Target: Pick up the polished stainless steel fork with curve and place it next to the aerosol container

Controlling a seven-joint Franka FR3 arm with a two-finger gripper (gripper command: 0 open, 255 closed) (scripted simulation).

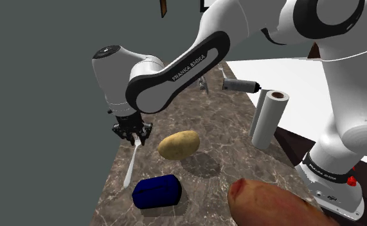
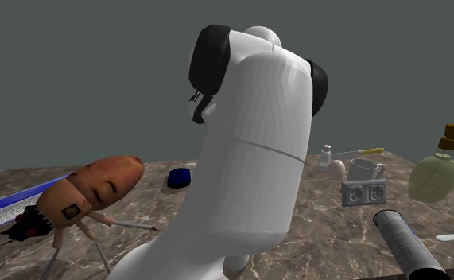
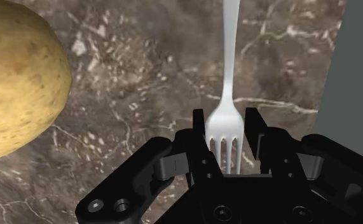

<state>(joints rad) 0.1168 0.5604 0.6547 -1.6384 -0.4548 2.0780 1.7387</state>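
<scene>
Left of centre in the shoulder view, the gripper [image 1: 135,139] clasps the fork [image 1: 131,165] by its tines, apparently to carry it towards the aerosol container [image 1: 240,85] at upper right.

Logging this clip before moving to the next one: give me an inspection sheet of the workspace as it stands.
Surface: brown marbled counter.
Job's things: pale fork lying on the counter; grey aerosol container on its side, across the counter.
Clutter: potato, blue object, paper roll.
Grasping part: pincer low over the fork's tines.
Cables: nothing seen.
Surroundings: plain grey backdrop.
</scene>
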